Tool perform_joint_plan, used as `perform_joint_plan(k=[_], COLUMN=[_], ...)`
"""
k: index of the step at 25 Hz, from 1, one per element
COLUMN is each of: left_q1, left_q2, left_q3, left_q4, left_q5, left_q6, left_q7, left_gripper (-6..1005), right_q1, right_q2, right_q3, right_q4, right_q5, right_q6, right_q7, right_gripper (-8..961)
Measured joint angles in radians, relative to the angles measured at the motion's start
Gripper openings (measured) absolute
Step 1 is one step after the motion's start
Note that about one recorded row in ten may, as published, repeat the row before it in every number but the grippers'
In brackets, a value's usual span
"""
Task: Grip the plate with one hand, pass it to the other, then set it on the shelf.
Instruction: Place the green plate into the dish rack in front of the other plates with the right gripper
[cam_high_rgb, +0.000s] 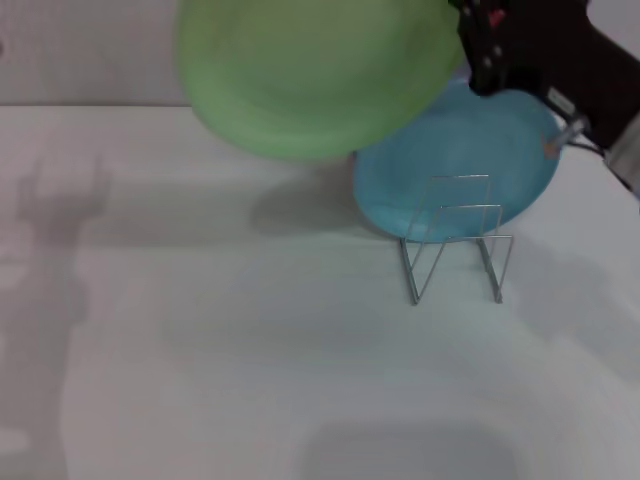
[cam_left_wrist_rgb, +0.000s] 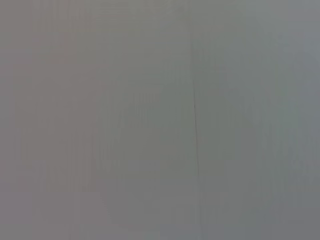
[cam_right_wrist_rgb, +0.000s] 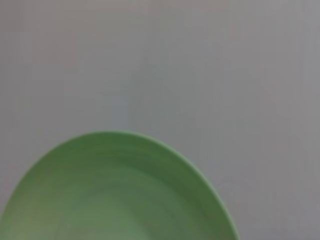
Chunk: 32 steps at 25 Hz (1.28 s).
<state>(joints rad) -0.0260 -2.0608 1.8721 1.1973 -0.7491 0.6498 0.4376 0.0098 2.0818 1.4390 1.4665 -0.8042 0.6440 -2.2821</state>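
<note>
The right pincer (cam_high_rgb: 470, 40) hangs high above the white table (cam_high_rgb: 250, 350), at the upper right of the head view, its dark body reaching in from the right edge. It is pinching the rim of the round, shallow, light green plastic plate (cam_high_rgb: 315, 70), which is lifted clear of the table and extends from the pincer toward the robot's left, its hollow face turned toward the head camera. In the right wrist view the same green plate (cam_right_wrist_rgb: 117, 192) fills the lower part of the picture against a plain pale background; the pincer's own fingers do not show there.

Below the pincer, upright on its edge, stands a round turquoise-blue plastic plate (cam_high_rgb: 480, 165). The small silver wire dish rack with upright bent-wire dividers (cam_high_rgb: 455, 250) holds that blue plate between its wires, lower than the pincer and nearer the robot, its rear wires overlapping the blue plate's lower part in the picture.

The left pincer is out of sight; the left wrist view shows only a plain grey surface.
</note>
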Motion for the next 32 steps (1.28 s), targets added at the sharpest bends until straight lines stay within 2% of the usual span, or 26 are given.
perform_joint_plan(k=[3,8,12,15,19,23,32], left_q1=[-0.006,-0.02,-0.041,-0.061,-0.071,-0.073,-0.081], left_q2=[0.0,0.0,-0.001,0.0,-0.001,-0.003,-0.004], left_q3=[-0.006,-0.006,-0.005,0.002,0.011,0.013,0.017], left_q4=[-0.033,-0.084,-0.139,-0.205,-0.272,-0.292,-0.298], left_q5=[0.047,0.075,0.076,0.09,0.142,0.156,0.156], left_q6=[0.006,0.012,0.038,0.103,0.182,0.204,0.204], left_q7=[-0.062,-0.094,-0.115,-0.168,-0.227,-0.268,-0.291], left_gripper=[806,806,806,806,806,806,806], right_q1=[-0.005,0.005,0.013,0.027,0.047,0.06,0.074], right_q2=[-0.001,0.002,0.002,0.0,-0.003,-0.004,-0.003], right_q3=[0.042,0.153,0.256,0.329,0.43,0.502,0.527], right_q4=[-0.108,-0.312,-0.45,-0.545,-0.64,-0.701,-0.755], right_q5=[0.106,0.174,0.179,0.177,0.145,0.114,0.107], right_q6=[0.17,0.437,0.586,0.67,0.738,0.779,0.783], right_q7=[-0.115,-0.193,-0.222,-0.26,-0.292,-0.312,-0.316], right_gripper=[18,18,18,18,18,18,18])
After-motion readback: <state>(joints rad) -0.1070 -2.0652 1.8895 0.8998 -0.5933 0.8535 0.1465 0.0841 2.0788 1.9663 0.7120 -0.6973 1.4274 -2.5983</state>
